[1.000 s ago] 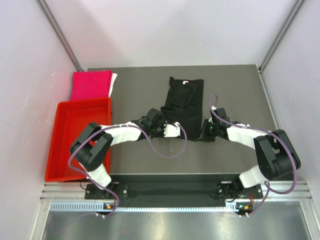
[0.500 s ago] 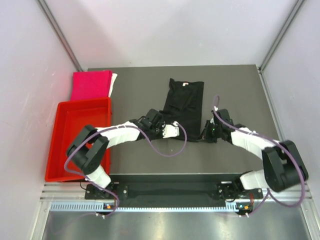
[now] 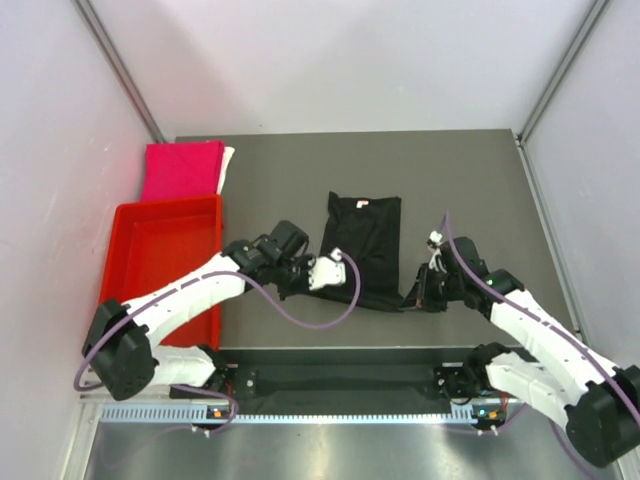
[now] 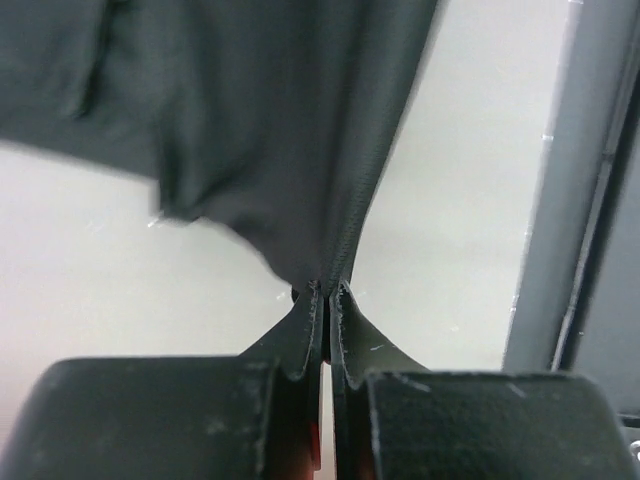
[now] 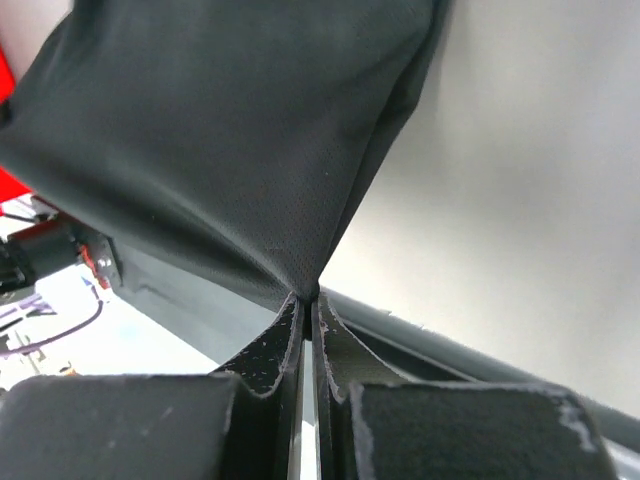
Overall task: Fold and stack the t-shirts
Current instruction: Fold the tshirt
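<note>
The black t-shirt (image 3: 362, 245) lies lengthwise in the middle of the table, collar away from me, its near hem stretched between both grippers. My left gripper (image 3: 318, 281) is shut on the hem's left corner; the cloth (image 4: 260, 130) hangs from its tips (image 4: 327, 292). My right gripper (image 3: 412, 298) is shut on the hem's right corner; the cloth (image 5: 240, 150) fans out from its tips (image 5: 308, 298). The folded magenta-pink shirt (image 3: 182, 170) lies at the far left, a white edge (image 3: 227, 168) beside it.
A red plastic tray (image 3: 130, 290) stands at the left, just in front of the pink shirt. The table's near edge (image 3: 340, 352) runs close under both grippers. Metal frame posts rise at the far corners.
Both grippers have pulled back toward the near edge with the hem, and the black shirt has slid nearer and lies straighter. The pink shirt and tray have not moved.
</note>
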You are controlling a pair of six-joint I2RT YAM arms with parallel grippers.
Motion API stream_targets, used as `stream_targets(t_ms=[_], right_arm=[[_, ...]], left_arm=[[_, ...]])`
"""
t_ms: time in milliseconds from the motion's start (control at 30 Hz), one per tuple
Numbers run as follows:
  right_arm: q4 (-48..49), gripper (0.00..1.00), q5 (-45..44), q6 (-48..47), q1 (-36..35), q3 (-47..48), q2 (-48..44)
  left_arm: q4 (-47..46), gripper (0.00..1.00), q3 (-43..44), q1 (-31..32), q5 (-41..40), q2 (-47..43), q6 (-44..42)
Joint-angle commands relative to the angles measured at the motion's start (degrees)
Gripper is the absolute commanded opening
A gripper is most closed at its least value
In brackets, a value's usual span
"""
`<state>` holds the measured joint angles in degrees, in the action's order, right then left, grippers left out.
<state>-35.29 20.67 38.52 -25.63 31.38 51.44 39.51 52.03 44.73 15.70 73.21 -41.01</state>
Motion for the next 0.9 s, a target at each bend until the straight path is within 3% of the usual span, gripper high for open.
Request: stream_targets(t_ms=[0,267,567,767,867], right_arm=[[-4.18,0.0,-1.68,-3.44,1.28,6.23,4.0],[6.27,0.0,0.69,-10.57,12.43,21.25,25.62],[10.68,0.0,1.31,-10.75,18.68,41.29,48.74],[10.68,0.0,1.22,-9.78,20.44,52.11,59.82],[10.51,0.0,1.04,-9.61,20.97,55.71,63.25]], left_arm=[[2.95,0.0,6.74,-5.6,-1.82,1.05,2.25],[-1.19,0.0,23.44,-13.7,-3.05,19.58,1.82],[1.97,0.0,57.44,-16.87,-9.63,47.53,0.5],[0.58,0.0,67.31,-17.48,-10.78,57.74,0.76],[-3.63,0.0,67.06,-17.75,-11.31,59.24,1.81]])
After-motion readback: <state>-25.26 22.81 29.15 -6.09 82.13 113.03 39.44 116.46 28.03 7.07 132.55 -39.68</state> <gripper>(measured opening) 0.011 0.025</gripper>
